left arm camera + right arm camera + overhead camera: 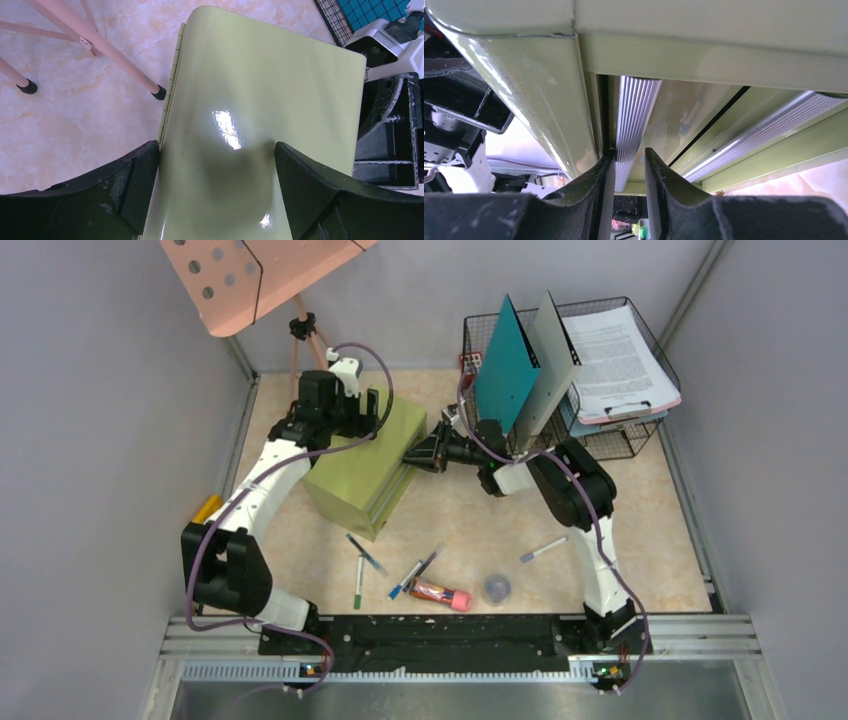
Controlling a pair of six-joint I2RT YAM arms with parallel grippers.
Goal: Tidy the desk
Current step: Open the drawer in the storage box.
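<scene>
Top: the desk [650, 530] fills the walled cell, and a green box [360, 470] stands on its back-left part. The left end effector [355, 408] is over the box's far side. The right end effector [418, 453] is at the box's right face. Pens [365, 553] lie nearer the front.

Left wrist: fingers wide apart on the glossy box, gripping it.

Right wrist: fingers part open around a ribbed silver handle [636, 110] on the box.

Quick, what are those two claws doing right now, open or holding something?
Left gripper: holding the glossy olive-green metal box.
Right gripper: part open around the box's ribbed silver handle.
</scene>
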